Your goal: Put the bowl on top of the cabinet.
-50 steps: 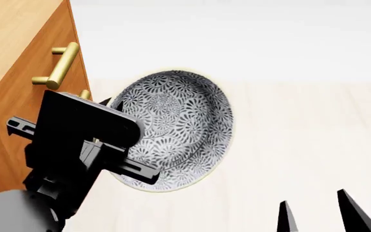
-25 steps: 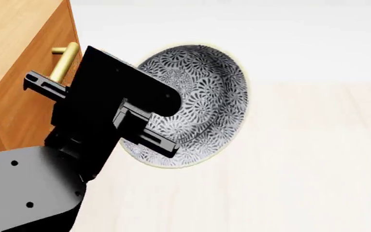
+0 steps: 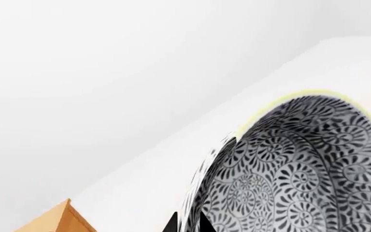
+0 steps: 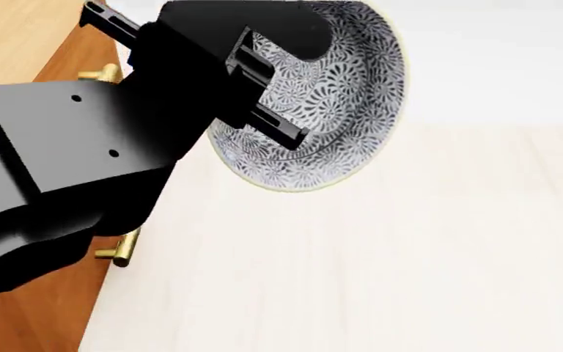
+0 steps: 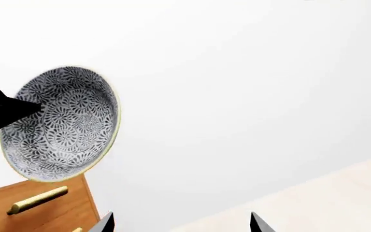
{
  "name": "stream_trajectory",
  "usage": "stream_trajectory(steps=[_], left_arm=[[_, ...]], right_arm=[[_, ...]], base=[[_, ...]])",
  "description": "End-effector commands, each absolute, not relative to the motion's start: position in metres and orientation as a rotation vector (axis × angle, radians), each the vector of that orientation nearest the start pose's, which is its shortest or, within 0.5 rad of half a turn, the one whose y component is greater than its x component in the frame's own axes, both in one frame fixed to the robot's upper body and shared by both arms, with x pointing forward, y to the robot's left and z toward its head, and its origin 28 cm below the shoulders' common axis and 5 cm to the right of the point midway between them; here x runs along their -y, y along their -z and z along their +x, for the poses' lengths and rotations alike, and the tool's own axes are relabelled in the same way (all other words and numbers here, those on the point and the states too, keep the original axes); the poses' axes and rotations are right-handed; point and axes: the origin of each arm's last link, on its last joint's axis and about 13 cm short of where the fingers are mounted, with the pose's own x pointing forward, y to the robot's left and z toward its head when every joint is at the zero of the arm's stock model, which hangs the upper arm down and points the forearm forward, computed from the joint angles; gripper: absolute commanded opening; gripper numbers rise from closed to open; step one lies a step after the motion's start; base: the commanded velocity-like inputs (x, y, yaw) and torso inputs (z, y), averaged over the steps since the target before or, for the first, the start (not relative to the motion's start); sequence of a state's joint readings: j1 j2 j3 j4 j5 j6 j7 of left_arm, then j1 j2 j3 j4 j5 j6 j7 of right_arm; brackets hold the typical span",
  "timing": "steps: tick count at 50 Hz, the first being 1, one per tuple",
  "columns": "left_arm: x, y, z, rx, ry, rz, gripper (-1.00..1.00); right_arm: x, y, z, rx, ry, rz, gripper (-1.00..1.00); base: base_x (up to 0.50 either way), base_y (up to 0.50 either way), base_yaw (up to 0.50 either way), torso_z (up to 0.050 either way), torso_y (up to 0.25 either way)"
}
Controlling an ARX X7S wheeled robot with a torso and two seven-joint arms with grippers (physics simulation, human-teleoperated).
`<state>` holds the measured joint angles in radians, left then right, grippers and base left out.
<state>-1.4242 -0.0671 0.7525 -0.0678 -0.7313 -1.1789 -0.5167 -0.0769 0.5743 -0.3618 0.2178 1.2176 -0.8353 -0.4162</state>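
Bowl (image 4: 345,110) on edge in left claw (image 4: 262,88), mouth sideways.

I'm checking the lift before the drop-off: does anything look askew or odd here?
The bowl is tipped nearly on edge, its opening facing sideways rather than up, held by the rim in the left tool beside the cabinet. It is not over the cabinet top yet. Nothing looks damaged or spilled.

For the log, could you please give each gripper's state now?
Left gripper: shut on the bowl.
Right gripper: open, empty.
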Motion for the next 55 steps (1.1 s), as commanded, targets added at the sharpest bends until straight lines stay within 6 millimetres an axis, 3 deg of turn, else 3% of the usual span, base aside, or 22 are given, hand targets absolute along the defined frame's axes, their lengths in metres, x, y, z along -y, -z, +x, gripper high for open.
stream_trajectory(steps=[1,7,16,25,39,55], left_arm=[[-0.103,-0.355,0.358,0.023,0.147,0.486,-1.00],[-0.106,-0.374,0.373,0.018,0.157,0.447,-1.00],[-0.111,-0.376,0.388,-0.013,0.151,0.443,-1.00],[-0.132,-0.387,0.396,-0.037,0.082,0.385,-1.00],[-0.146,-0.402,0.397,-0.034,-0.025,0.303,-1.00],[-0.162,-0.415,0.393,-0.124,-0.012,0.119,-1.00]], right_arm=[[0.212,-0.011,0.179,0.414,-0.172,0.449,1.00],[0.213,-0.012,0.175,0.422,-0.157,0.433,1.00],[0.213,-0.012,0.179,0.411,-0.153,0.425,1.00],[0.211,-0.013,0.178,0.413,-0.163,0.412,1.00],[0.212,-0.012,0.179,0.411,-0.163,0.414,1.00],[0.211,-0.012,0.182,0.403,-0.165,0.415,1.00]], base=[[0.00,0.00,0.00,0.010,0.000],[0.00,0.00,0.00,0.000,0.002],[0.00,0.00,0.00,0.000,0.000],[0.00,0.00,0.00,0.000,0.000],[0.00,0.00,0.00,0.000,0.001],[0.00,0.00,0.00,0.000,0.001]])
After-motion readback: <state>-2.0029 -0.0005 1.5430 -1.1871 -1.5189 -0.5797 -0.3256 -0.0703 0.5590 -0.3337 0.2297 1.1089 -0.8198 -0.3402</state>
